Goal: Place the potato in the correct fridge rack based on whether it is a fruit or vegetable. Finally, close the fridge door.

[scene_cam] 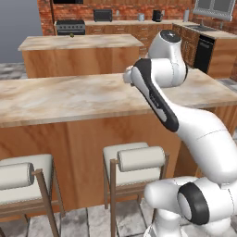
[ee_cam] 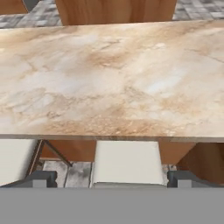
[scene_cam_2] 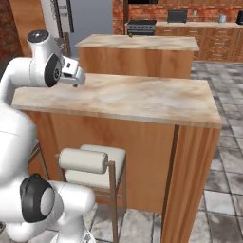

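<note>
While gripper (ee_cam: 112, 178) hovers: 2 stools (scene_cam: 134, 162), 2 counters (scene_cam: 69, 97).

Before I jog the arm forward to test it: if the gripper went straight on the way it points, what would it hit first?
Most likely the marble countertop of the near island: the gripper, with its finger tips apart, looks down onto it, with a cushioned stool just below its edge. Depth is unclear.

tool's fingertips (ee_cam: 41, 178) cut by bottom band, far counter (scene_cam_2: 61, 16) cropped at top edge
</note>
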